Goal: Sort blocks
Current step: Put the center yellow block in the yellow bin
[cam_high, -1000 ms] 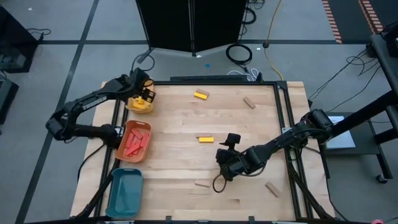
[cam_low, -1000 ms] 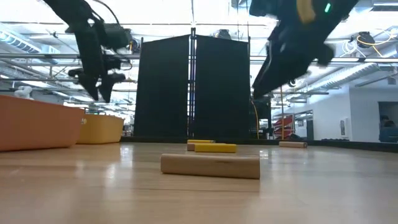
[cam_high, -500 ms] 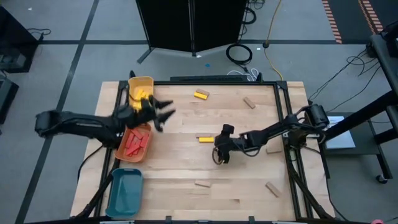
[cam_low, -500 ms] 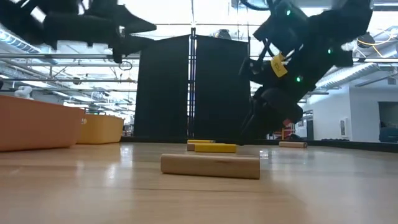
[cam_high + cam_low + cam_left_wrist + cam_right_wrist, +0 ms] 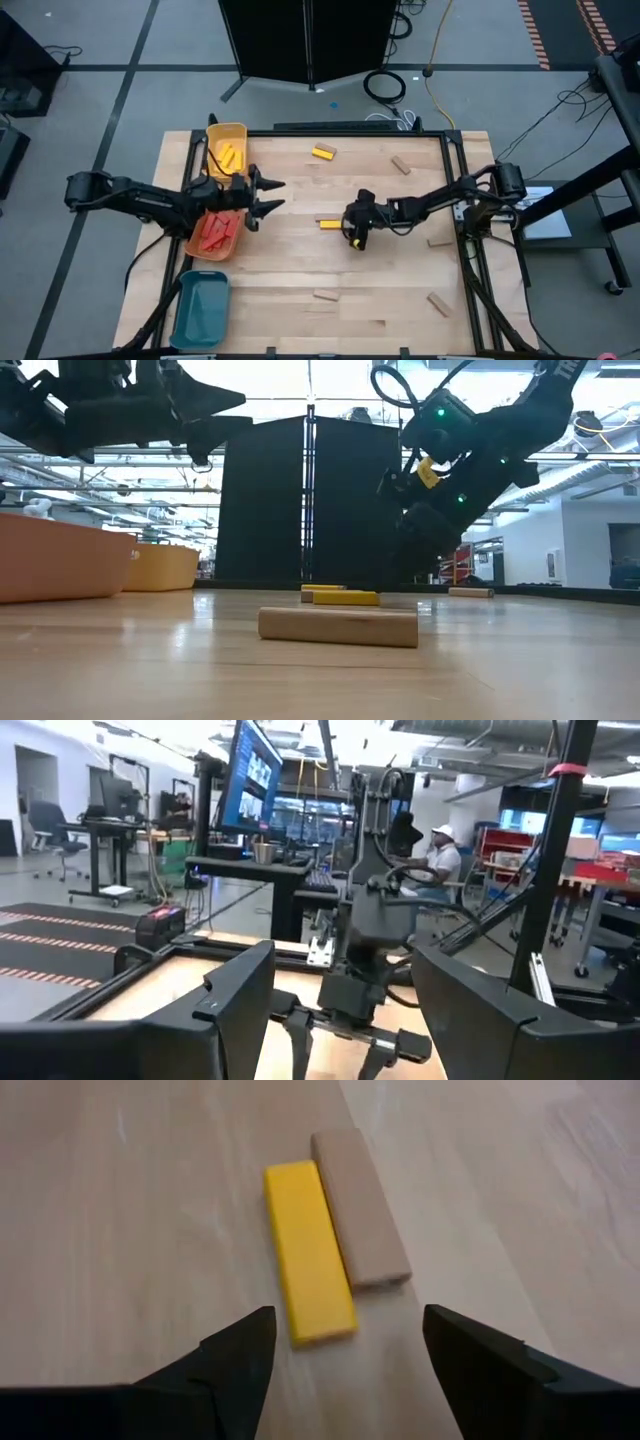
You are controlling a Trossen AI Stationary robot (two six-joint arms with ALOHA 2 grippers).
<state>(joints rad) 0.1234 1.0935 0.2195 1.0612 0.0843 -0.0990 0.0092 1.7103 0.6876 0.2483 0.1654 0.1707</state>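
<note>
A yellow block [image 5: 331, 224] lies flat at the table's middle with a tan block [image 5: 325, 217] touching its far long side; both show in the right wrist view [image 5: 308, 1252], [image 5: 360, 1210]. My right gripper [image 5: 352, 228] is open and empty, just right of the yellow block's end, with its fingers [image 5: 240, 1355] short of it. My left gripper [image 5: 268, 196] is open and empty. It hangs level above the table beside the orange tray [image 5: 192, 240] and points toward the right arm.
A yellow tray [image 5: 238, 131] holds yellow blocks, the orange tray holds red ones, and a teal tray [image 5: 202, 310] stands at the near left. Loose blocks: yellow [image 5: 322, 153], tan [image 5: 401, 165], [image 5: 326, 295], [image 5: 438, 304], [image 5: 440, 241]. A person sits beyond the table [image 5: 440, 855].
My left gripper has gone from above the yellow tray toward the table's middle and near side, turning from pointing down to level. My right gripper has gone from the near side toward the far edge, up to the yellow block.
</note>
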